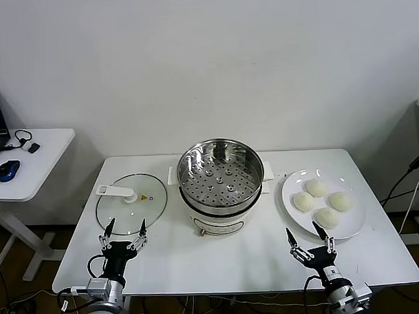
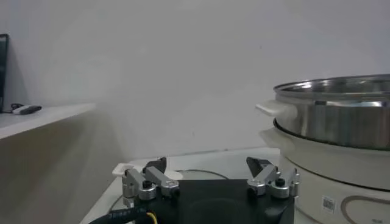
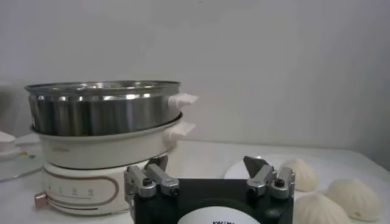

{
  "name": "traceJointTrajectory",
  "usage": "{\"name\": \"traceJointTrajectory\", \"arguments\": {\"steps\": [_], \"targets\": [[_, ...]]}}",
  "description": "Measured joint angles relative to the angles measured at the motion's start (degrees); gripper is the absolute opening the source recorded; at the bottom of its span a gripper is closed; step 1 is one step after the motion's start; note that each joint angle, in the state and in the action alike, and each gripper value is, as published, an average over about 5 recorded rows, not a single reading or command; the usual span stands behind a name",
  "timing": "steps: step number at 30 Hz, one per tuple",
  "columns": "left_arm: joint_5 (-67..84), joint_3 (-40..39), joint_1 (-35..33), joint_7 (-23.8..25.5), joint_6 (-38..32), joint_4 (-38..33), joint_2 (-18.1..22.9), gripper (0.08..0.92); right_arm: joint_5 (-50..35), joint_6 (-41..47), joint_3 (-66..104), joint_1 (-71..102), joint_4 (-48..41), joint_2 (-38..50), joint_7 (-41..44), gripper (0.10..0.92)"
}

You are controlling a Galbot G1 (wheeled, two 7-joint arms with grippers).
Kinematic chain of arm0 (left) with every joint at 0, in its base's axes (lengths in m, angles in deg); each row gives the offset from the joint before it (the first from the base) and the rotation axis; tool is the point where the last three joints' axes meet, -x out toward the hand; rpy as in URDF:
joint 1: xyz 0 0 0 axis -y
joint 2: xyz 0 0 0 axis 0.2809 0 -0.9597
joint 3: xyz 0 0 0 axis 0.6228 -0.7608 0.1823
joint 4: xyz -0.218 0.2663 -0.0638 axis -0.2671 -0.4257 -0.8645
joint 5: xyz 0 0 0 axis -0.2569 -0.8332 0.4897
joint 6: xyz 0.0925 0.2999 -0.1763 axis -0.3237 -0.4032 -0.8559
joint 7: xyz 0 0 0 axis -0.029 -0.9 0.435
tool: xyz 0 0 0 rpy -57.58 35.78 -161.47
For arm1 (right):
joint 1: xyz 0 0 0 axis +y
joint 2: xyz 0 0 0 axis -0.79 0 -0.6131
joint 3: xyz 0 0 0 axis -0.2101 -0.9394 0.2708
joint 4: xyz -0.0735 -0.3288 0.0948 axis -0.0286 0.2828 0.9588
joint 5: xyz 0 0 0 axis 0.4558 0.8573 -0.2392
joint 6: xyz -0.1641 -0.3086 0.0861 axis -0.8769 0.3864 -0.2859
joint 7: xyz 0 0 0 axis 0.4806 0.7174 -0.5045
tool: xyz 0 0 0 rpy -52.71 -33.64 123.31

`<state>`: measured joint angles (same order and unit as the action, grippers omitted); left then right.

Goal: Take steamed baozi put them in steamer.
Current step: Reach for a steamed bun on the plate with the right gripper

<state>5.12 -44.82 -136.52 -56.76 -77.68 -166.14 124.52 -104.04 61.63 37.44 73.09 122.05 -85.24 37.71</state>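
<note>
Steamer (image 1: 221, 178) sits mid-table (image 1: 227, 256), lid off, perforated tray bare – nothing in it. Four steamed baozi (image 1: 321, 202) lie on a white plate (image 1: 290, 190) just right of the steamer, clustered close, some touching; none lifted.

Right hand (image 1: 310, 245) hovers at the table's near edge, in front of the plate & to the steamer's right, fingers spread wide, gripping nothing. Right wrist view: only three baozi (image 3: 345, 196) show past the hand (image 3: 208, 170), lowest one cut off by the frame edge, 4th not seen; steamer (image 3: 103, 131) stands side-on, tray interior hidden.

Left hand (image 1: 125, 232) waits at the near edge, left of the steamer, just in front of the glass lid (image 1: 131, 204), which lies flat on the table. Fingers apart, empty. Left wrist view shows only part of the steamer (image 2: 334, 143), cut by the frame; lid barely visible behind the hand (image 2: 209, 171)

Arms mostly out of frame below
</note>
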Motion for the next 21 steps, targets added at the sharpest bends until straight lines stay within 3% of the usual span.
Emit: {"name": "traceJointTrajectory", "arguments": {"steps": [10, 21], "targets": [[0.24, -0.42, 0.19, 0.10, -0.05, -0.36, -0.06, 0.823, -1.13, 1.84, 4.61, -3.14, -2.24, 4.88, 5.48, 0.823], [0.89, -0.81, 0.47, 0.20, -0.12, -0.98, -0.84, 0.823, -0.89, 2.65, 6.15, -13.73, -12.79, 16.22, 18.45, 0.823]]}}
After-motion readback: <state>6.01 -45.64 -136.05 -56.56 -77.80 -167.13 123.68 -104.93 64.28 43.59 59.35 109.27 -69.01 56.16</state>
